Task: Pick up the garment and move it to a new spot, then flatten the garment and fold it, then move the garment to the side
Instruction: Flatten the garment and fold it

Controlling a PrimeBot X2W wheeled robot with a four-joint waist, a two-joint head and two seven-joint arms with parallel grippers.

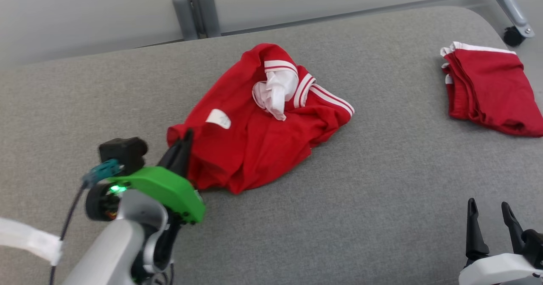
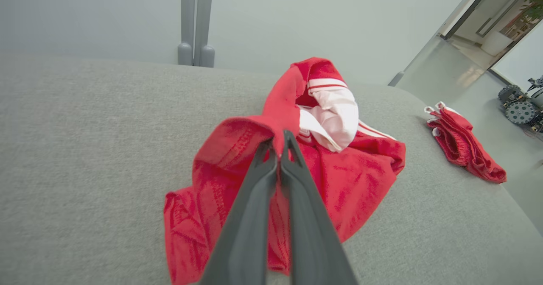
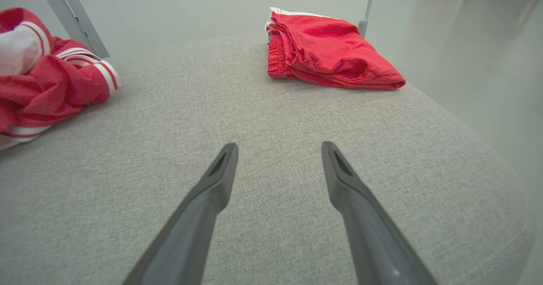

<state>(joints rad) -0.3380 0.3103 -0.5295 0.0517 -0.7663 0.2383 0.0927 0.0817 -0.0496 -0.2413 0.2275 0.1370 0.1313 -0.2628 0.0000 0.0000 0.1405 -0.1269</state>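
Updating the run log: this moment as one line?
left gripper: shut on garment | right gripper: open, empty | folded clothes: far right

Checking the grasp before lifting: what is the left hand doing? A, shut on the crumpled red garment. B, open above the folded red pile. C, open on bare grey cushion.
A: the left hand is pinched shut on a raised fold of the crumpled red garment.

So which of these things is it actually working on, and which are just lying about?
In the job: crumpled garment; left fingers, shut on its edge.
Lying about: folded garment, far right; right fingers, open, holding nothing; grey pad underneath.
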